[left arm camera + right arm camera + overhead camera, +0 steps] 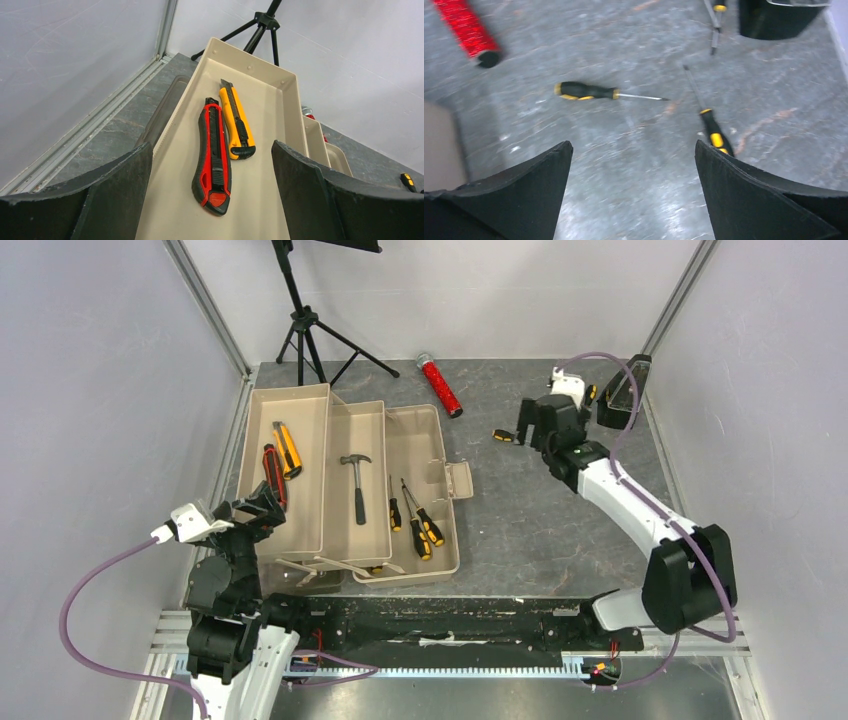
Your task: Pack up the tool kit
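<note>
Right wrist — right gripper (632, 147) agape near screwdriver (586, 91)

Open tan toolbox (305, 502) — knives (287, 448), hammer (358, 486), screwdrivers (425, 526) inside

Seen from above, the light is bright, even and diffuse, with only faint, soft-edged shadows on the grey surface (540, 510) under the arms. That view is sharp except for the blurred right gripper.

The left wrist view is also crisp: the red utility knife (212, 155) and orange utility knife (236, 122) are in clear focus, and a mild sheen lies on the tray (265, 100) floor. Its walls converge steeply under wide-angle stretch. The fingers (100, 200) of the left tool (210, 145) are dark and featureless.

The right wrist view is smeared throughout. The red glittery cylinder (466, 27) and two screwdrivers (586, 91) have soft, streaked outlines, and pale glare washes the surface between the right tool (634, 142)'s fingers (749, 200).
</note>
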Available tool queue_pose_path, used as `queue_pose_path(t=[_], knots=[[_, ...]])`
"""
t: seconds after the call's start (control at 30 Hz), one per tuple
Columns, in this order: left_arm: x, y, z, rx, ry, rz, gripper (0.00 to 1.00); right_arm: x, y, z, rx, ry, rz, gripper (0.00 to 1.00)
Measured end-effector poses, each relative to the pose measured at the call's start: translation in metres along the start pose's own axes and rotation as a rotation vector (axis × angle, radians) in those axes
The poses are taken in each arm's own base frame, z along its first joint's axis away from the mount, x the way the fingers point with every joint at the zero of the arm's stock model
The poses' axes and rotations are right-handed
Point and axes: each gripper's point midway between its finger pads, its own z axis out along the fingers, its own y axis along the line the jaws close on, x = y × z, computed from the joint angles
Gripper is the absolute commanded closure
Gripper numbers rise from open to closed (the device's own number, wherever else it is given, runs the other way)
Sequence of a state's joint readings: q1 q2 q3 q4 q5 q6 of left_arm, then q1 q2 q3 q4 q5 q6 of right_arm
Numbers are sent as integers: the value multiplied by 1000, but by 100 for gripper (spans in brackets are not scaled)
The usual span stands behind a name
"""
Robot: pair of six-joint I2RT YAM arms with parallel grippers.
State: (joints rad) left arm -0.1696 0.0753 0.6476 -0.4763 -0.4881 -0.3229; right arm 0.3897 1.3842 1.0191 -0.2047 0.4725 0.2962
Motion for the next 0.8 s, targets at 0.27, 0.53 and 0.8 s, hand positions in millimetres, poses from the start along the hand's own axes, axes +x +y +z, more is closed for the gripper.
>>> queue_pose_path(t=[0.27, 0.53, 0.8], knots=[[0, 0, 0, 0, 0, 0, 7, 42, -93, 59, 166, 181, 87, 12], [0, 0, 0, 0, 0, 0, 7, 105, -141, 93, 198, 376, 185, 28], [0, 0, 0, 0, 0, 0, 7, 125, -135, 105, 130, 433, 206, 60]])
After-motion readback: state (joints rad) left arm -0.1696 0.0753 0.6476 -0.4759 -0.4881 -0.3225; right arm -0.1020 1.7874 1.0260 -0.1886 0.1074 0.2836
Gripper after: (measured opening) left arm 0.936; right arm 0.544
